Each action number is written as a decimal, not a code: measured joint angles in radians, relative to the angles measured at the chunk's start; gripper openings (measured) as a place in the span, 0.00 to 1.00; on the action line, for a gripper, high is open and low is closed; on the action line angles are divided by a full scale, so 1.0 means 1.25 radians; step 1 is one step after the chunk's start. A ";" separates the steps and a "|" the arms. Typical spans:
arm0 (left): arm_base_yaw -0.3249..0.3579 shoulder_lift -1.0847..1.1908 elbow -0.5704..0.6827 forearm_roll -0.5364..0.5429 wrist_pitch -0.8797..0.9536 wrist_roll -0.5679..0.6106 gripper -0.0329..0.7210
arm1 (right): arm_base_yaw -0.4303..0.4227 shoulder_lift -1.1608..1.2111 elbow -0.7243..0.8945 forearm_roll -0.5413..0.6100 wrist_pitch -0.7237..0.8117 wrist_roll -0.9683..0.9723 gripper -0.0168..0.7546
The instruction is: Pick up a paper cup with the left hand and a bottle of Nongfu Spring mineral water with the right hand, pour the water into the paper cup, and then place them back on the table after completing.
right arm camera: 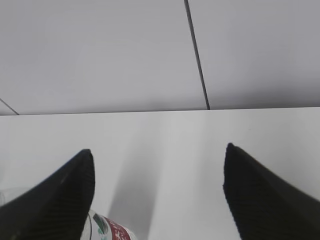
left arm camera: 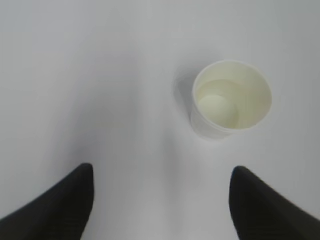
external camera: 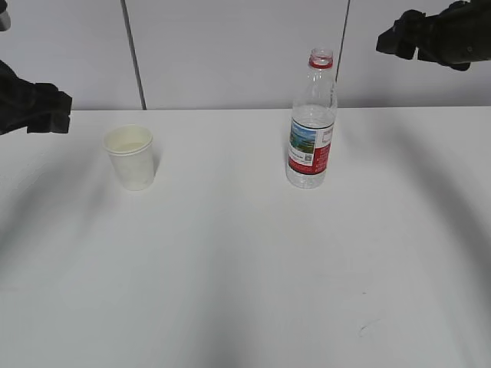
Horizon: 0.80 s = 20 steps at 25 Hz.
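A white paper cup (external camera: 130,156) stands upright on the white table (external camera: 245,268) at the left; clear water shows inside it in the left wrist view (left arm camera: 231,99). A clear bottle (external camera: 311,123) with a red and white label and no cap stands upright right of centre; only a bit of its label shows in the right wrist view (right arm camera: 107,229). My left gripper (external camera: 46,109) hovers at the far left edge, open and empty (left arm camera: 161,175), with the cup ahead and to its right. My right gripper (external camera: 395,38) is raised at the top right, open and empty (right arm camera: 157,157), apart from the bottle.
A grey panelled wall (external camera: 230,46) with dark vertical seams runs behind the table. A faint mark (external camera: 368,326) lies on the tabletop near the front right.
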 joint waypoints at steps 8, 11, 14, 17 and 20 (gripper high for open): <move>0.000 0.000 -0.129 -0.017 0.335 0.000 0.72 | 0.000 0.000 0.000 0.000 0.002 -0.001 0.79; 0.000 0.000 -0.153 -0.018 0.455 0.000 0.72 | 0.000 0.000 0.000 0.000 0.002 -0.001 0.79; 0.000 0.000 -0.157 -0.018 0.539 0.000 0.72 | -0.003 0.000 0.000 0.000 0.002 -0.007 0.79; 0.000 0.000 -0.157 -0.018 0.593 0.000 0.71 | -0.019 0.000 0.000 -0.001 -0.041 -0.023 0.79; 0.000 0.000 -0.158 -0.018 0.627 0.006 0.70 | -0.040 0.000 0.000 -0.005 -0.084 -0.026 0.79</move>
